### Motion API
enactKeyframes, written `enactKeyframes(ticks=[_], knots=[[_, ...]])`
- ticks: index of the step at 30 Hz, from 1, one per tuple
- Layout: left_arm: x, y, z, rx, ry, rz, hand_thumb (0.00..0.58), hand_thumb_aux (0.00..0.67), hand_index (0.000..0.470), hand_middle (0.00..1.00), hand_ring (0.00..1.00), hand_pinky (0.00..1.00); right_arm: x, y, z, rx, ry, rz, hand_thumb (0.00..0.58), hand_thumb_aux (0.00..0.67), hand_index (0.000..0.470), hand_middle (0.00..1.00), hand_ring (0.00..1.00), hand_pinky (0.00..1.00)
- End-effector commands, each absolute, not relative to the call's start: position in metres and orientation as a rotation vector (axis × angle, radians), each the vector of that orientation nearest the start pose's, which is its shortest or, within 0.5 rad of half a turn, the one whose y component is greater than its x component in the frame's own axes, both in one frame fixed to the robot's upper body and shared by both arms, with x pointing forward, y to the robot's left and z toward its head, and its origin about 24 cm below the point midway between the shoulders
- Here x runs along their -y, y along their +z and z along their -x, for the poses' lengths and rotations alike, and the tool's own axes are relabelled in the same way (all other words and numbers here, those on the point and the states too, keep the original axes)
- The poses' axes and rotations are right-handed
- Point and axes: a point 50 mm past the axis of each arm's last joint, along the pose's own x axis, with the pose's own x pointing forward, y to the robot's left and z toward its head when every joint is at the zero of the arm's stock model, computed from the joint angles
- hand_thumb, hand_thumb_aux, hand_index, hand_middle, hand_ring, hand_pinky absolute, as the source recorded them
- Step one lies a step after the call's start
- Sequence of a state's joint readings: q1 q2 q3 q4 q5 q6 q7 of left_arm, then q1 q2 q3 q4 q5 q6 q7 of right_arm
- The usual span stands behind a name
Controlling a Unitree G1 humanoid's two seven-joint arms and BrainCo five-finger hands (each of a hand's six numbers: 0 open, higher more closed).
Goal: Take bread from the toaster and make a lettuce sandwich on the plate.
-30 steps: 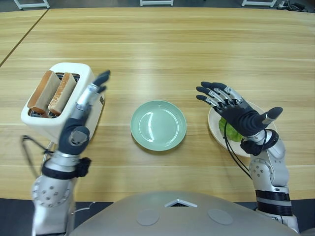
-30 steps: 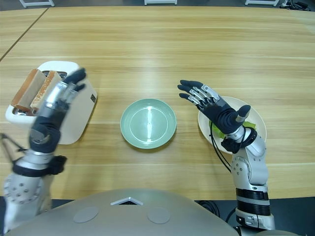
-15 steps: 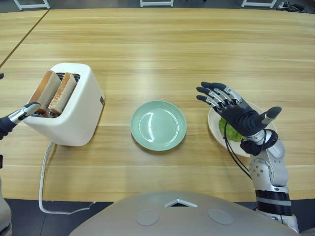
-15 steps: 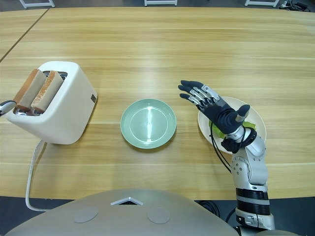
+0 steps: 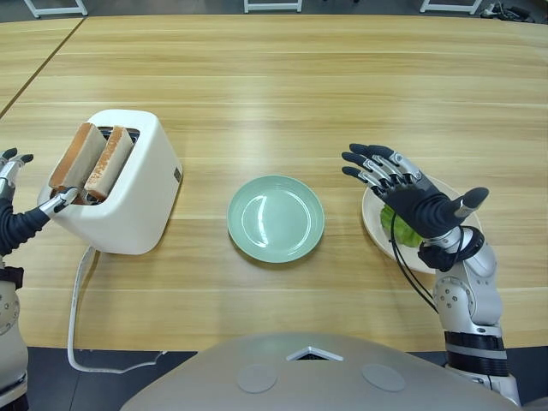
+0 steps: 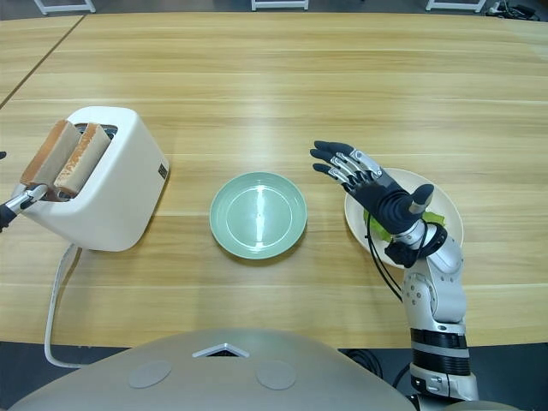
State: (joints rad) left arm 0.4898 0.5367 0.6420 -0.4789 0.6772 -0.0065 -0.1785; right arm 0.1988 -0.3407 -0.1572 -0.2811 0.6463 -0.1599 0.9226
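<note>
Two browned bread slices (image 5: 108, 163) stand upright in the white toaster (image 5: 137, 205), left of the green plate (image 5: 276, 217); lettuce (image 5: 402, 229) lies right of the plate.

The right hand (image 5: 409, 195) is black, with silver plates along its fingers and a black-tipped thumb. A black cuff (image 5: 443, 254) and a thin black cable (image 5: 399, 257) sit at the wrist, above a silver-grey forearm (image 5: 467, 297). The left hand (image 5: 15, 216) matches it — dark, silver-plated.
</note>
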Motion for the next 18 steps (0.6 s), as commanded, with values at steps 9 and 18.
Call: enactKeyframes(ticks=[9, 18], knots=[[-0.328, 0.143, -0.149, -0.119, 0.312, -1.398, 0.460, 0.365, 0.256, 0.00, 0.00, 0.00, 0.200, 0.106, -0.190, 0.397, 0.806, -0.087, 0.000, 0.000, 0.000, 0.00, 0.00, 0.00], [-0.326, 0.146, -0.155, -0.047, 0.323, -1.374, 0.466, 0.373, 0.262, 0.00, 0.00, 0.00, 0.200, 0.107, -0.189, 0.399, 0.803, -0.084, 0.000, 0.000, 0.000, 0.00, 0.00, 0.00]])
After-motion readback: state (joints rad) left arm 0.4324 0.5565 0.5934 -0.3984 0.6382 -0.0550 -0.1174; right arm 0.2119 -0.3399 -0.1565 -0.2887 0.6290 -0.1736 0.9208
